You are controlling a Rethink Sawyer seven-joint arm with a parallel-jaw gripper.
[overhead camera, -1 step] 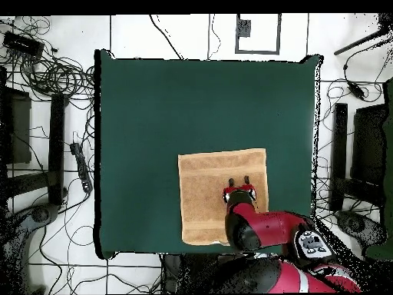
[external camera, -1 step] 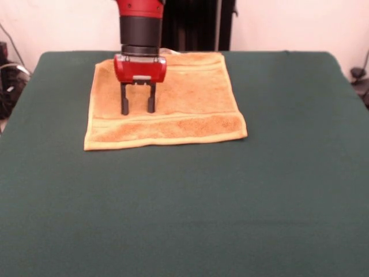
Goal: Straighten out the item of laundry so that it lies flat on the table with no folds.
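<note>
The item of laundry (external camera, -1 step: 190, 104), a golden-orange towel, lies spread out and nearly flat on the far part of the green table (external camera, -1 step: 184, 196). A woven band runs along its near edge, and a small bit of the far edge behind the arm looks slightly raised. My gripper (external camera, -1 step: 137, 109) hangs over the towel's left half, open, with nothing between its two dark fingers, whose tips sit at or just above the cloth. From overhead, the towel (overhead camera, -1 step: 211, 192) sits near the table's bottom edge, and the gripper (overhead camera, -1 step: 238, 184) is over its right part.
The red and black arm (overhead camera, -1 step: 265, 227) reaches in over the table's bottom edge in the overhead view. Cables and stands (overhead camera, -1 step: 46, 77) lie on the floor around the table. Bare green cloth (overhead camera, -1 step: 199, 100) stretches beyond the towel.
</note>
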